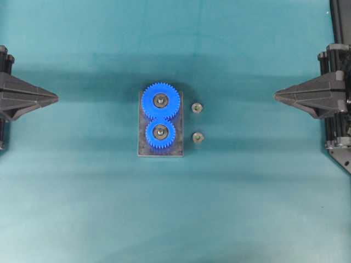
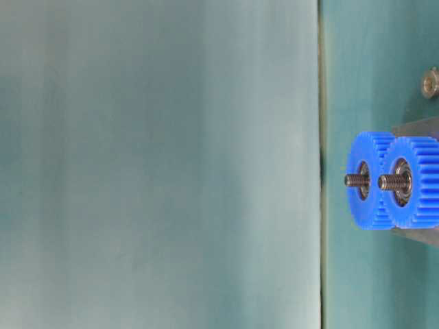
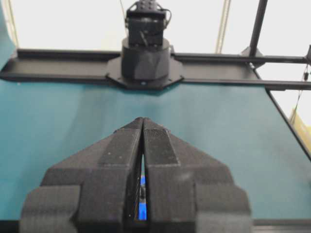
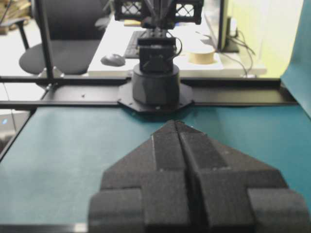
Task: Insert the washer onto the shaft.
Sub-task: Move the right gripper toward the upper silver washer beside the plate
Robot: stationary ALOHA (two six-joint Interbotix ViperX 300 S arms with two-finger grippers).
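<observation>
A teal mat covers the table, and at its centre a dark baseplate carries two meshed blue gears, each on a threaded shaft that juts clear of its hub. Just beside the plate lie two small metal washers — apart from each other and untouched. The left gripper and right gripper wait at opposite edges, each with its jaws pressed together and holding nothing. The risks are likely these: a thin washer lying flat gives the fingertips little to bite, so it may skid across the mat — or, if gripped tilted, catch on the shaft's threads instead of sliding down.
</observation>
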